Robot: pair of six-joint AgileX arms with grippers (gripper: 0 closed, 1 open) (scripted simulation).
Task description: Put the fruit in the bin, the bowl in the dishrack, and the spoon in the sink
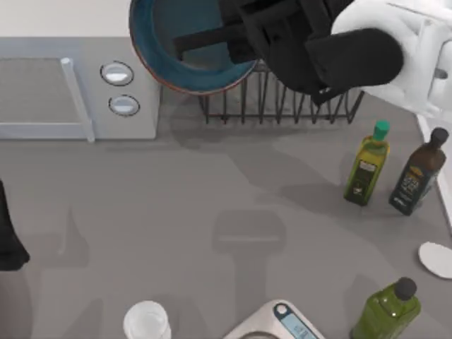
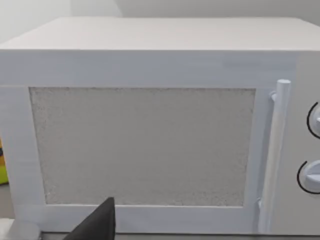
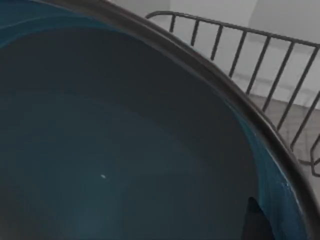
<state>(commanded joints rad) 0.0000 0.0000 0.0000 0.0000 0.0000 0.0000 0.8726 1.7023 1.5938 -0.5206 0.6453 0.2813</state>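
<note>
Beside dishrack [image 1: 282,106], bottles [image 1: 367,169], labels unreadable

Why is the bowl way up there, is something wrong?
The bowl isn't resting in the dishrack yet. The right gripper holds it by the rim, above the rack's left end, partly over the microwave. Nothing looks spilled or broken.

White microwave [image 1: 78,95] at the bench's [image 1: 176,198] back left. Three oil bottles right side — green-capped [image 1: 367,164], dark [image 1: 419,171], green [image 1: 387,311]. Front edge — glass [image 1: 146,322], scale [image 1: 279,323].
</note>
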